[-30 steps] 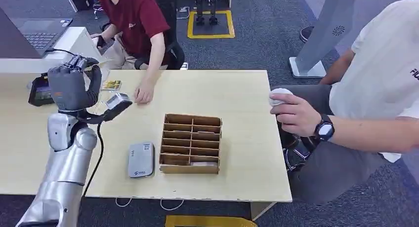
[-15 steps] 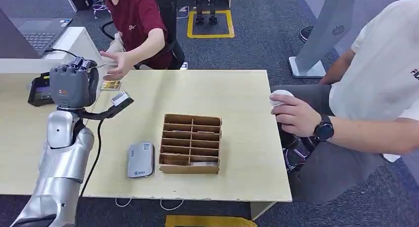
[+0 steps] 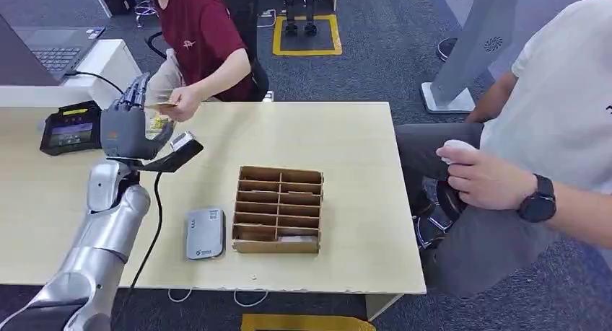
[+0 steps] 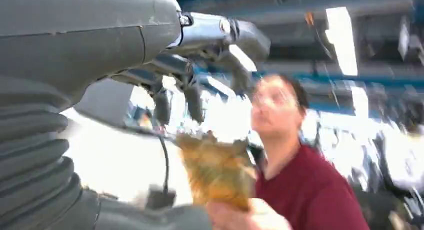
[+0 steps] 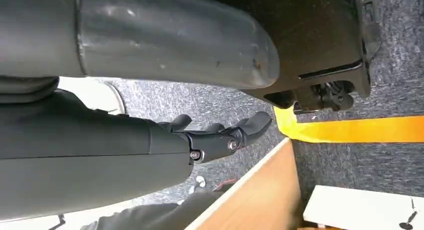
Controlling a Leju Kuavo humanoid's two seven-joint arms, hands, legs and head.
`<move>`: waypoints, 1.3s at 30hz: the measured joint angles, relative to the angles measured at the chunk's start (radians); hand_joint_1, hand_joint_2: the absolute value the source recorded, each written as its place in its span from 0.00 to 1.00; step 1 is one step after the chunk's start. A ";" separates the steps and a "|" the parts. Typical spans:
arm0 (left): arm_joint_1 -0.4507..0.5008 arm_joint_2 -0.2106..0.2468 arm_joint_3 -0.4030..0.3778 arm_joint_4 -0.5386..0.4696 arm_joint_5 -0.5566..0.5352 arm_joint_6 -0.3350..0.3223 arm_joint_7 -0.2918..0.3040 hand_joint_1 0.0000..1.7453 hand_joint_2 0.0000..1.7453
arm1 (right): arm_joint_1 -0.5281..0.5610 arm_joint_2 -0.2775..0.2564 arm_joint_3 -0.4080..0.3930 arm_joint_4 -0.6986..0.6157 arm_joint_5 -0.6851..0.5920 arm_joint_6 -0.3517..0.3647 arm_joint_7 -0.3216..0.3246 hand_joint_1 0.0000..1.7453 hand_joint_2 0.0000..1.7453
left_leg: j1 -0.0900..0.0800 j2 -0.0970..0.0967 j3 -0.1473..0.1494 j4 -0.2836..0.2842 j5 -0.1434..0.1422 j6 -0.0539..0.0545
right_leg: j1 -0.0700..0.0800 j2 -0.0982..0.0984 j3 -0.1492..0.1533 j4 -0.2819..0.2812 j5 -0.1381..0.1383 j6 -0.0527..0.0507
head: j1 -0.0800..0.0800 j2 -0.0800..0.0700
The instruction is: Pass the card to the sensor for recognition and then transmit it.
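- The robot's grey left hand (image 3: 128, 126) is raised over the far left part of the pale wooden table (image 3: 346, 140), fingers apart and holding nothing; in the left wrist view its dark fingers (image 4: 192, 97) stand spread above the card.
- The yellowish patterned card (image 4: 217, 172) is pinched in the hand of the person in the dark red shirt (image 3: 198, 28), who sits at the far side of the table; from the head view the card (image 3: 163, 104) sits just beside the robot's fingertips, and I cannot tell whether they touch.
- The robot's dark right hand (image 5: 220, 135) hangs beside the table edge over grey carpet, fingers loosely extended and holding nothing.
- A black card reader with a lit screen (image 3: 70, 127) sits at the table's left, just beyond the raised hand.
- A flat grey rectangular sensor device (image 3: 206, 233) lies near the front of the table, just beside a brown cardboard divider box with many slots (image 3: 279, 209).
- A black cable (image 3: 148, 230) runs down from the wrist along the silver arm.
- A second person in a white shirt (image 3: 556, 107) sits on the right with a black wristwatch (image 3: 534, 199), a small white object (image 3: 455, 149) in their hand.
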 joint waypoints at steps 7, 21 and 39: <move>0.062 0.070 -0.099 -0.077 0.372 -0.420 -0.105 0.00 1.00 | 0.005 -0.007 0.002 0.000 -0.041 -0.007 0.014 0.00 0.00 | 0.000 0.001 -0.001 0.000 0.000 0.000 | 0.000 0.002 -0.001 0.000 0.000 0.000 | 0.000 0.000; 0.451 0.294 -0.360 -0.742 0.709 -0.684 -0.215 0.00 1.00 | 0.028 -0.024 -0.006 0.005 -0.113 -0.031 0.037 0.00 0.00 | 0.000 0.001 -0.003 0.000 -0.002 0.000 | 0.000 0.001 -0.002 -0.001 -0.002 0.001 | 0.000 0.000; 0.479 0.230 -0.600 -0.694 0.188 -0.263 0.080 0.00 1.00 | 0.030 -0.024 -0.026 0.006 -0.124 -0.055 0.069 0.00 0.00 | 0.000 0.000 -0.002 0.000 -0.002 0.000 | 0.000 0.000 -0.002 -0.001 -0.002 0.001 | 0.001 0.000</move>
